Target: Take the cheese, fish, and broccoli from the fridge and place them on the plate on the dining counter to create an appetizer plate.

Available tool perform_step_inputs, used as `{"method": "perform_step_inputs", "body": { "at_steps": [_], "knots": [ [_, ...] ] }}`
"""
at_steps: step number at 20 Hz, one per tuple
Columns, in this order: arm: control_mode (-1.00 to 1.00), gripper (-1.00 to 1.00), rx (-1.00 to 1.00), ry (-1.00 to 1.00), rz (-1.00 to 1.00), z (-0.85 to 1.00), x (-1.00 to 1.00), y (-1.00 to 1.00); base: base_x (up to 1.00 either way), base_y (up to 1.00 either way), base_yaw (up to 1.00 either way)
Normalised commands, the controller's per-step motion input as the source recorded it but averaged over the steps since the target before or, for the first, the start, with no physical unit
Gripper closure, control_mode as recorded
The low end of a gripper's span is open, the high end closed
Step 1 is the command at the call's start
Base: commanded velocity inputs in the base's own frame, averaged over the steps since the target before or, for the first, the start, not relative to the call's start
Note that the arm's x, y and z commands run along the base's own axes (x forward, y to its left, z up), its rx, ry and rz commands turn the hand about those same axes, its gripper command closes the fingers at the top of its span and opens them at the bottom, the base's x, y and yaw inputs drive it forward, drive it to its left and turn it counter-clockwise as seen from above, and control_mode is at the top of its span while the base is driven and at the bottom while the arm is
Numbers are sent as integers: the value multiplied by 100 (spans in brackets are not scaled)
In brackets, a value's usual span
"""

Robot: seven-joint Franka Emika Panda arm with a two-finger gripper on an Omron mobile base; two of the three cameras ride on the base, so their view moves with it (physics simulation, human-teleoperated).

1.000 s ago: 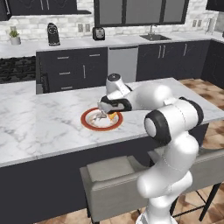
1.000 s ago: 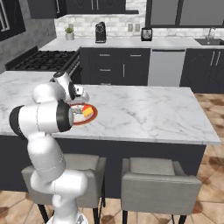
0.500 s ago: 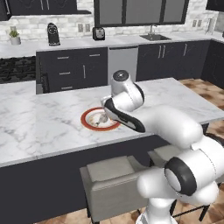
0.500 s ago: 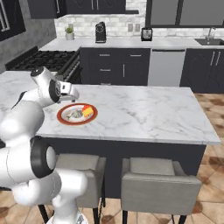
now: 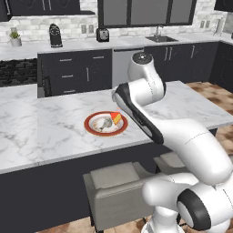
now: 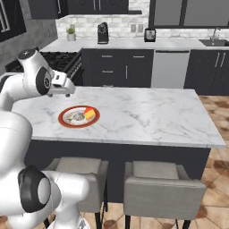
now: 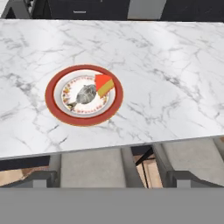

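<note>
Cheese [image 7: 104, 84] and fish [image 7: 84, 95] on plate [image 7: 54, 82], marble desk [image 7: 166, 65]; end effector [image 6: 62, 85] open, empty, raised above

Dark cabinets [image 5: 75, 75], grey chairs [image 6: 163, 188], sink [image 5: 159, 38], coffee maker [image 6: 103, 33]

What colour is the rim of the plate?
The plate has a red-orange rim around a white middle, clearest in the hand view.
</note>
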Motion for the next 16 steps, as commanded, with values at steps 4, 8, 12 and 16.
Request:
{"method": "perform_step_inputs", "body": {
  "at_steps": [4,8,12,16],
  "knots": [
    [-100,-100,4,26,-6,74,-40,-16,0,0,0],
    [-100,-100,0,24,-8,7,-57,-10,0,0,0],
    [-100,-100,0,28,-10,-2,-39,-5,0,0,0],
    [-100,-100,0,31,-9,-21,-5,-2,0,0,0]
  ]
}}
